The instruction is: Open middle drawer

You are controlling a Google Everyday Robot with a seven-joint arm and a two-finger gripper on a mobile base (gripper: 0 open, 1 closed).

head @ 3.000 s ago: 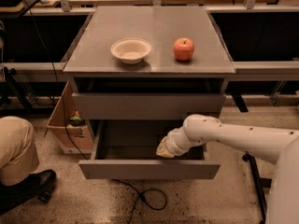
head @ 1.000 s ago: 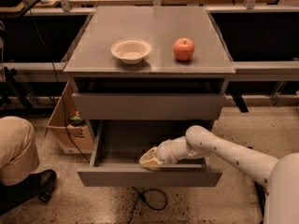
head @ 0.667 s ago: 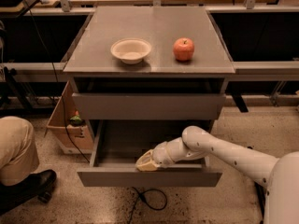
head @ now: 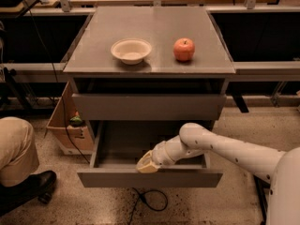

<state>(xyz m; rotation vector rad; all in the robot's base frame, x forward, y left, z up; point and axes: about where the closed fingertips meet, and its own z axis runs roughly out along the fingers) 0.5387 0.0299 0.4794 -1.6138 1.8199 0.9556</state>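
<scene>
The gripper (head: pixel 147 164) sits inside the open middle drawer (head: pixel 150 178), just behind its front panel; whether it is open or closed, I cannot tell.

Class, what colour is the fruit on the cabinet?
The apple is red, camera view; the gripper is inside the open drawer.

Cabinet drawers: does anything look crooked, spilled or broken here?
Nothing stands out. The middle drawer sits pulled out squarely, with the gripper inside at its front wall; bowl and apple stand tidy on top.
</scene>
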